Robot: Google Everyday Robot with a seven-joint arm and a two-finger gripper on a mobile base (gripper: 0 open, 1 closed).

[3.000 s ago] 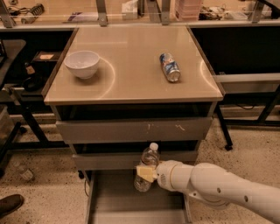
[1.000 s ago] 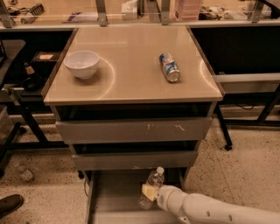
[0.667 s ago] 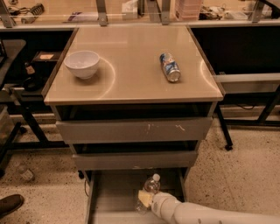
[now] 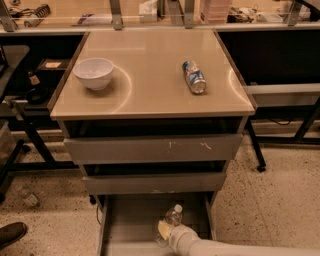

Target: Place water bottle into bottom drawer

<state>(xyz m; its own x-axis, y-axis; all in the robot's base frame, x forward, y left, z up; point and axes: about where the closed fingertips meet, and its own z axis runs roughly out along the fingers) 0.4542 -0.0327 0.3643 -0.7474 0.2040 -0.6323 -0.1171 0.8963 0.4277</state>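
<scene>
1. This looks like a robotics lab or a workshop.
2. The floor (image 4: 280, 200) is hard speckled stone, and benches (image 4: 30, 142) on black metal legs stand at the sides.
3. On the back bench (image 4: 150, 22) lie tools (image 4: 35, 12) and small parts.
4. A grey metal drawer cabinet (image 4: 150, 149) stands in the middle.
5. A white robot arm (image 4: 240, 247) reaches in; its gripper (image 4: 163, 232) is low in the open bottom drawer (image 4: 130, 225).

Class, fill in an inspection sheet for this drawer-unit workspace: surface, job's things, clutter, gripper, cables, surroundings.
Surface: beige cabinet top, glossy, holding two items.
Job's things: water bottle tilted, cap up, inside the open bottom drawer.
Clutter: white bowl upright at left; printed can lying on its side at right.
Gripper: gripper down in the bottom drawer at the bottle's lower part.
Cables: dark cable under the right bench.
Surroundings: speckled floor; shoe at lower left.
</scene>
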